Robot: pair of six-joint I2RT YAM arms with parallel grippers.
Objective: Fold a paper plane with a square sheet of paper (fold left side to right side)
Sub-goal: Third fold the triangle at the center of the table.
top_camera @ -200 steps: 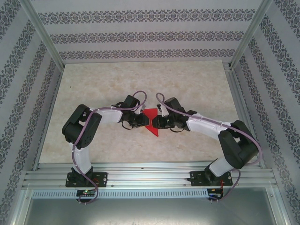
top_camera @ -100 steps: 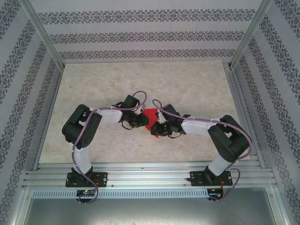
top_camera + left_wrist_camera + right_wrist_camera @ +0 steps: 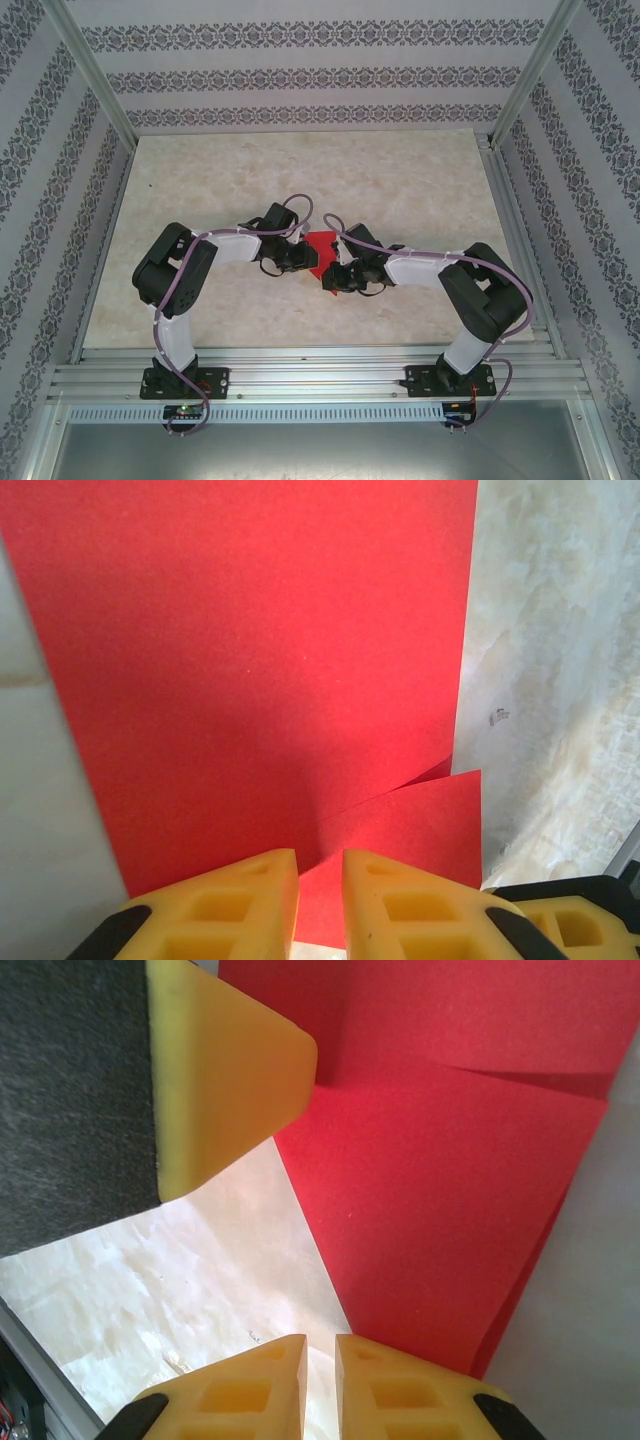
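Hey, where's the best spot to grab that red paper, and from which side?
Probably the loose flap of the red paper: a shadow shows its edge standing slightly off the layer beneath, while the rest lies flat on the table. Come in low across the bare table beside that flap.

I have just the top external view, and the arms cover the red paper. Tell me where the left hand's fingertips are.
Observer: The left hand is at the edge of the paper plane, fingertips almost together, red showing through the thin gap.
Operator: Now report the right hand.
Observer: The right hand sits at the paper's narrow end, one fingertip at its edge, the other over bare table.
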